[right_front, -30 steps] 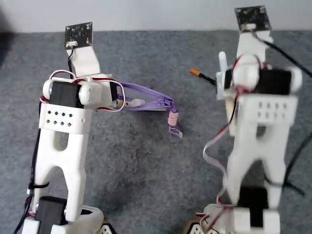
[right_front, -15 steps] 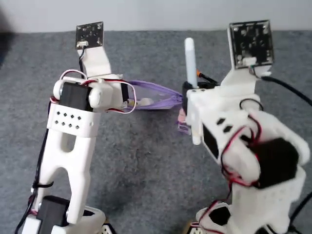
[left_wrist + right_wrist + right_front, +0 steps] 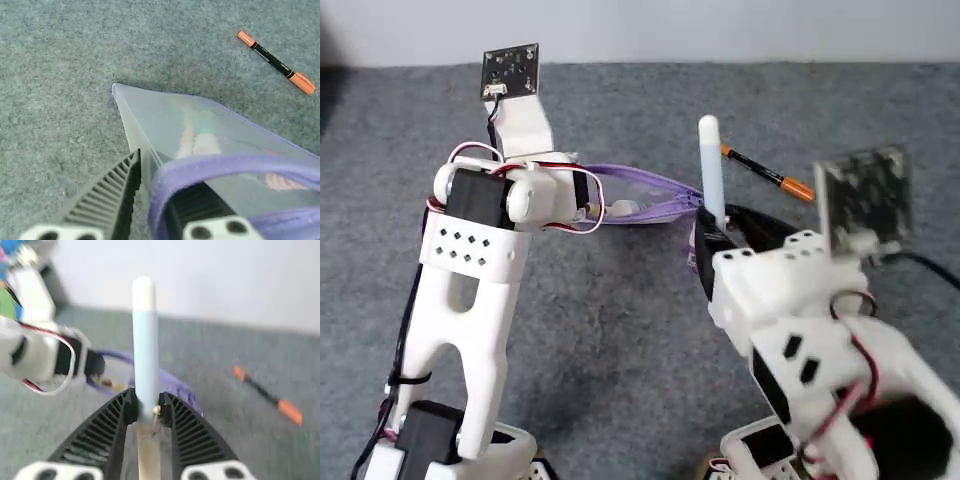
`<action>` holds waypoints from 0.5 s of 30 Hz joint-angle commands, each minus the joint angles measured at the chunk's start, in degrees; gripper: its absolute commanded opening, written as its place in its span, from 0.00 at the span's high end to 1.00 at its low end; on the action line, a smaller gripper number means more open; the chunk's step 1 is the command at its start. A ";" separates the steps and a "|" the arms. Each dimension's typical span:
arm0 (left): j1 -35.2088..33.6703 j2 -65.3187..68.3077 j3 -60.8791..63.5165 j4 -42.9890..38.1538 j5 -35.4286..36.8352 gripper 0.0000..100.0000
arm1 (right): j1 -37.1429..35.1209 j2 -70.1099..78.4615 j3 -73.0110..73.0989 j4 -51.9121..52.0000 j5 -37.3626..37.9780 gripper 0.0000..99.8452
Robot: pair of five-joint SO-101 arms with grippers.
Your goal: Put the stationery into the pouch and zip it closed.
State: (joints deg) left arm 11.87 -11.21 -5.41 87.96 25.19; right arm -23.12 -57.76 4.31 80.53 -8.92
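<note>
Your right gripper [image 3: 708, 243] swung in from the right, fingers clenched on the pale blue pen [image 3: 710, 170] held upright, and was nearing the right end of the pouch [image 3: 640, 192]. Your left gripper [image 3: 150, 175] kept its fingers clamped on the pouch rim, so insertion looked to be next. The orange marker [image 3: 765, 172] lay far right on the grey carpet [image 3: 620, 350], not yet packed.

No words, numbers or signs can be read anywhere. Any marking on the orange-capped pen [image 3: 275, 62] is too small to make out.
</note>
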 commanded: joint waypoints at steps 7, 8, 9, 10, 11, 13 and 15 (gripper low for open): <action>0.44 -0.18 0.04 -1.23 0.35 0.97 | -8.57 -5.32 15.91 -27.21 4.57 0.99; 0.44 -0.18 0.04 -1.23 0.35 0.97 | -9.10 -5.32 17.23 -30.64 5.27 0.99; 0.35 -0.18 0.04 -1.32 0.35 0.97 | -9.54 -5.32 18.46 -33.80 6.24 0.99; 0.35 -0.18 0.04 -1.32 0.35 0.97 | -10.07 -5.32 19.60 -36.79 7.74 0.99; 0.53 -0.18 0.04 -1.32 0.35 0.97 | -10.68 -5.32 20.75 -39.52 9.67 0.99; 0.79 -0.18 0.04 -1.41 0.35 0.97 | -12.18 -5.23 23.74 -44.79 13.98 0.99; 0.70 -0.18 0.04 -1.93 0.35 0.97 | -12.70 -5.23 26.55 -49.89 16.18 0.99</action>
State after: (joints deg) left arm 11.87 -11.21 -4.88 87.78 25.19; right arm -34.81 -62.33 28.66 38.15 3.56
